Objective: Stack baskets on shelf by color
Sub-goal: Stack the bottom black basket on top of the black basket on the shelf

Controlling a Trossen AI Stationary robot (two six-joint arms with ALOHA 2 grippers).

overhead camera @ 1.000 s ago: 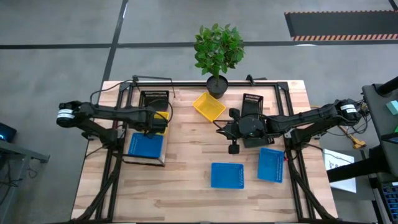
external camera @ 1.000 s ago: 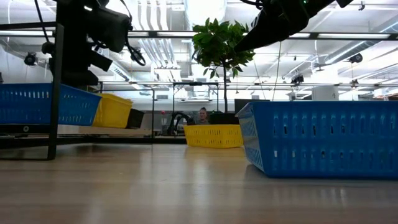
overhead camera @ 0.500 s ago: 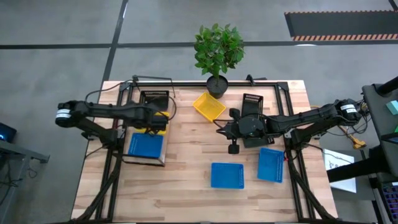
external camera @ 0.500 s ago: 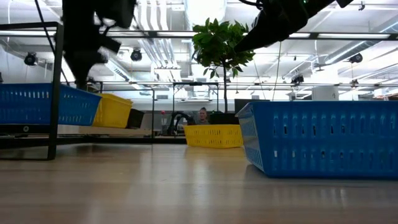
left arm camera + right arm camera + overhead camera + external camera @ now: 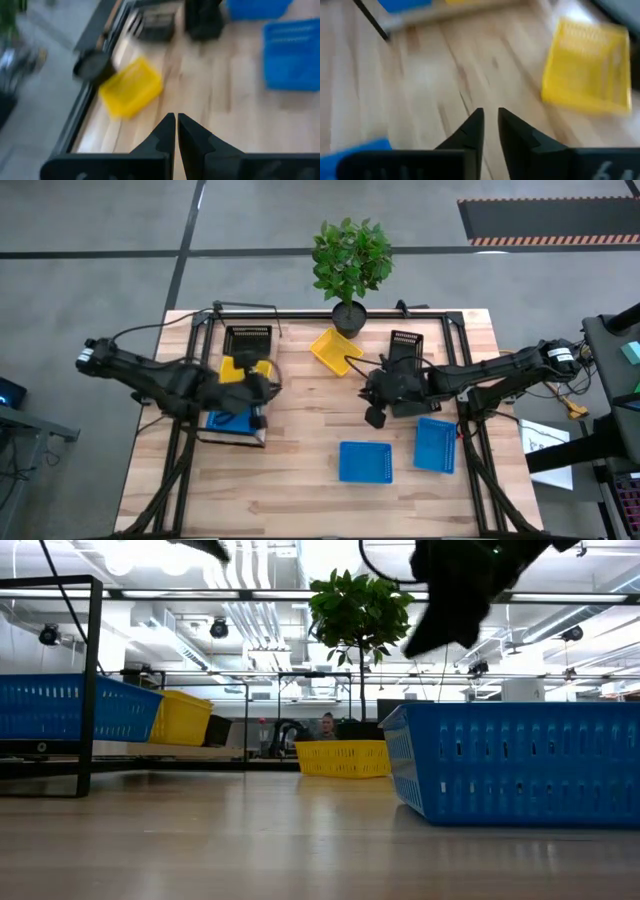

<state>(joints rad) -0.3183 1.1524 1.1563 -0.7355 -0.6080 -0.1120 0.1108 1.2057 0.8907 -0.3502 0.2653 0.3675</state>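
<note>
On the shelf (image 5: 254,438) at the table's left stand a black basket (image 5: 248,340), a yellow basket (image 5: 238,369) and a blue basket (image 5: 230,416) in a row. A loose yellow basket (image 5: 335,350) lies mid-table near the far edge. Two blue baskets (image 5: 365,462) (image 5: 436,445) lie near the front, and black baskets (image 5: 404,344) lie partly under the right arm. My left gripper (image 5: 265,392) hovers over the shelf's right edge, shut and empty (image 5: 176,120). My right gripper (image 5: 368,390) hovers mid-table, empty, its fingers almost together (image 5: 490,116), facing bare wood toward the shelf.
A potted plant (image 5: 350,265) stands at the far edge, just behind the loose yellow basket. The shelf's black frame (image 5: 93,690) rises at the left. In the low view a blue basket (image 5: 515,760) fills the right foreground. Bare wood lies between shelf and right arm.
My left gripper has pulled back from the yellow basket on the shelf, moved right and a little toward the near edge, and risen out of the low view. My right arm has dipped lower and swung slightly. No basket has moved.
</note>
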